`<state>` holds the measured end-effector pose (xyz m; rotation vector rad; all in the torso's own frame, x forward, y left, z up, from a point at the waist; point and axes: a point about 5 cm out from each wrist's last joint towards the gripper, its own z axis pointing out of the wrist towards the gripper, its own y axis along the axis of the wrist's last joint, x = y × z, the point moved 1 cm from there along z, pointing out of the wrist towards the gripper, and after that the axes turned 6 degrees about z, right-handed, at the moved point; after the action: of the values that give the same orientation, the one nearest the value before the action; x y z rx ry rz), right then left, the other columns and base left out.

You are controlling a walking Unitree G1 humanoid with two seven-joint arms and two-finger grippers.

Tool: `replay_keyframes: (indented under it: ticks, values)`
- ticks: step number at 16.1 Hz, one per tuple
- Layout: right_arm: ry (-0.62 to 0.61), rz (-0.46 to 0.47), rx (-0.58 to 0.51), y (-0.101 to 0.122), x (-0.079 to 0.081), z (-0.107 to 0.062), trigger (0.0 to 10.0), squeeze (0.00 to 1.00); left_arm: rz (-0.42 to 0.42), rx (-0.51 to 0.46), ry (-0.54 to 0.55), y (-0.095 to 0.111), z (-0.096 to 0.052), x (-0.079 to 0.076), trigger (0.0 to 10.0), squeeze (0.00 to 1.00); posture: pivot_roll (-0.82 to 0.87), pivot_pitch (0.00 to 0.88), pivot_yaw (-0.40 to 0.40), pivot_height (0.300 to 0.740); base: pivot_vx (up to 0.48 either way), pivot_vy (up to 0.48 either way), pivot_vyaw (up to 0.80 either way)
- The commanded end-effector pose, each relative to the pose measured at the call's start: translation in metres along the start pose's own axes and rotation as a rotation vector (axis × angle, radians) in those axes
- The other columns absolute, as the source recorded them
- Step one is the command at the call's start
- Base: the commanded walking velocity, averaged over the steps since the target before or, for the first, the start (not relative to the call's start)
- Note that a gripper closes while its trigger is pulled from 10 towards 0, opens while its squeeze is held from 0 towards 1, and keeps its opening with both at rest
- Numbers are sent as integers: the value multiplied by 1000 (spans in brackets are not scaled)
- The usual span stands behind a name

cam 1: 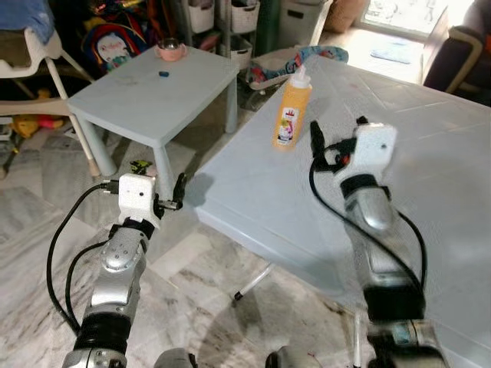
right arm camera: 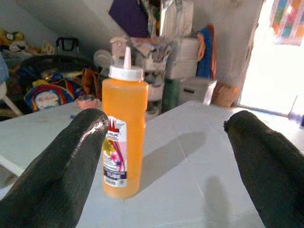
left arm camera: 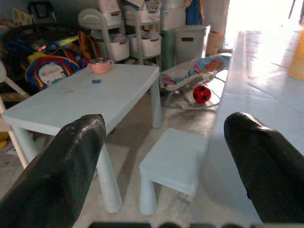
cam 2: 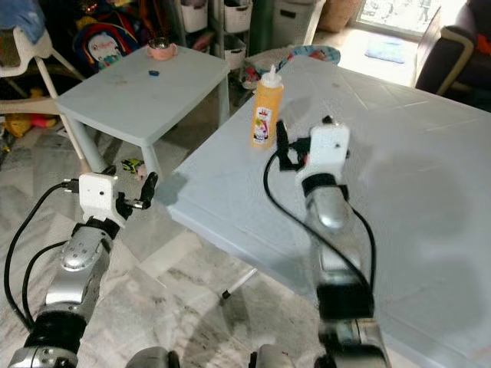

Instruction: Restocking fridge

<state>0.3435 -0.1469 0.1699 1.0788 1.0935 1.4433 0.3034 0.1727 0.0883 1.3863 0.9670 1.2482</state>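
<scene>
One orange bottle (cam 1: 292, 109) stands upright on the desk (cam 1: 430, 199) near its far corner. From the left eye, the right gripper (cam 1: 337, 134) hovers just short of it, not touching; the left gripper (cam 1: 179, 192) hangs off the desk edge, above the floor. The left wrist view shows that gripper's jaws wide apart and empty. The right wrist view shows the jaws spread, empty, the bottle standing off-centre by one finger (right arm camera: 57, 166). This looks like the reach-to-grasp step; next the jaws must centre on the bottle, advance and close.
</scene>
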Motion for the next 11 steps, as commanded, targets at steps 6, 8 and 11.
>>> replay_keyframes:
  ticks: [6,8,11]
  values:
    - [75,-33,9,-3,8,32,10000,0,15,-9,-13,5,0,0,10000,0,-3,83,-14,740,0,0,0]
    - [75,-66,-5,2,6,44,10000,0,22,-2,-16,4,-3,3,10000,0,7,89,-8,740,0,0,0]
    - [67,-73,-18,8,3,54,10000,0,28,1,-19,4,-4,5,10000,0,32,98,-6,740,0,0,0]
